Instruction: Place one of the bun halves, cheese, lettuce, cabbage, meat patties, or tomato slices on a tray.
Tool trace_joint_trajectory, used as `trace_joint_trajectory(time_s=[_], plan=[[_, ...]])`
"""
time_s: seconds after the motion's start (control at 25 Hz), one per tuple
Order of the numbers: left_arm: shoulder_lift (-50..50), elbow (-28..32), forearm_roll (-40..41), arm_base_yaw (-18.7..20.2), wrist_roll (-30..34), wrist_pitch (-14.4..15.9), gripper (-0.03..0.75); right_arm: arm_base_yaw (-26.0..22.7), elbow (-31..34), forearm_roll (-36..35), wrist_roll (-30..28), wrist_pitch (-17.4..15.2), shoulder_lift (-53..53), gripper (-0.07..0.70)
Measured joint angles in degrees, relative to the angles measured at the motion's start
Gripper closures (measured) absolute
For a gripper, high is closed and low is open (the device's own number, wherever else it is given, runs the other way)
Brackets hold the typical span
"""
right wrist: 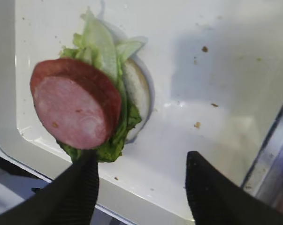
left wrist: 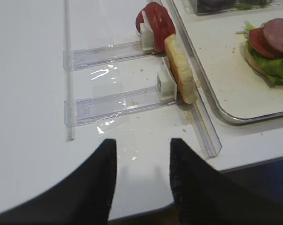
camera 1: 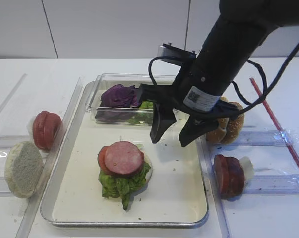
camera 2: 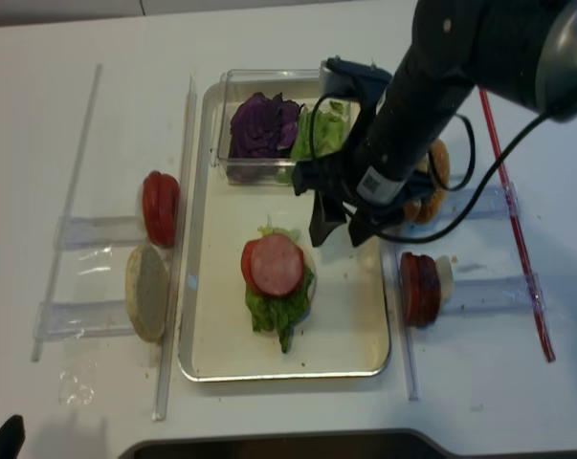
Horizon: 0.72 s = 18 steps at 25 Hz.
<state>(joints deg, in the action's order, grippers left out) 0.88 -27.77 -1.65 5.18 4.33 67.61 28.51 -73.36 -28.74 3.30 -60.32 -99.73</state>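
- Tray (camera 1: 189, 198) holds a stack: bun half under lettuce (camera 1: 120, 184), a tomato slice, and one meat patty (camera 1: 123, 157) lying flat on top.
- Right gripper (camera 1: 176, 130) hangs above the tray, jaws wide and empty; the stack lies toward its left jaw and apart from it.
- Spare meat patties (camera 1: 228, 174) stand on edge in the right-hand rack, nearest this arm.
- Left gripper (left wrist: 142, 176) waits spread over bare table.
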Motion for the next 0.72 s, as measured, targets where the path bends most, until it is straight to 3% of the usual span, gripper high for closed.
trace_joint_trajectory(time_s=[0.36,0.72], plan=[[0.00,0.00,0.00,0.00,0.00,0.00,0.450,0.00,-5.54,12.94,8.84,-8.68,2.84,0.204],[0.00,0.00,0.00,0.00,0.00,0.00,0.450,-0.03,-8.29,22.68,12.15,-10.16,7.15,0.203]])
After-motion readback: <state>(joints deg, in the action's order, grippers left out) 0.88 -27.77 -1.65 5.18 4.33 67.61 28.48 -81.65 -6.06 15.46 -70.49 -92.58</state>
